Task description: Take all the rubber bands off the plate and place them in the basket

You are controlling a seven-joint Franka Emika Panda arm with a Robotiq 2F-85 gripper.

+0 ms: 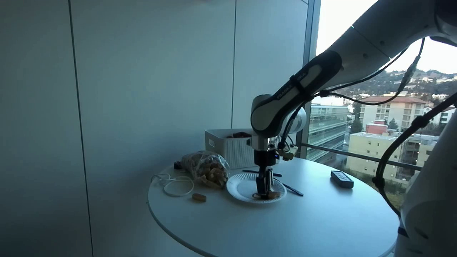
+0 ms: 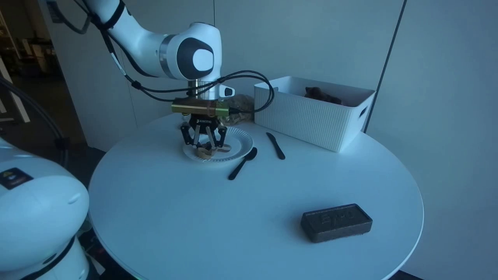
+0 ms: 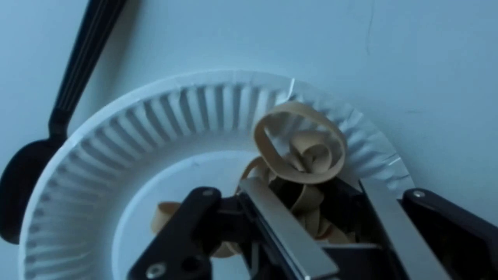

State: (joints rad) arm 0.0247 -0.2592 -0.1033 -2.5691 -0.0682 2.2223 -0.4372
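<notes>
Right of centre, wrist view: rubber bands [image 3: 303, 140] on the plate [image 3: 132, 128]; early days, it seems!
Gripper [image 3: 309, 194] partly closed around some (firm hold? can't tell); apparent basket [image 2: 303, 120], upper right in an exterior view, shows none; transfer remains.

On the arm [image 1: 332, 62] you can read FRANKA; on the dark block [image 2: 337, 223], faintly, EXPO. The letters on the tool [image 2: 206, 146] and on the arm's yellow-marked sticker [image 2: 15, 178] are too blurred for reading.

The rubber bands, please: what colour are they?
The rubber bands are tan, clearest in the wrist view.
</notes>
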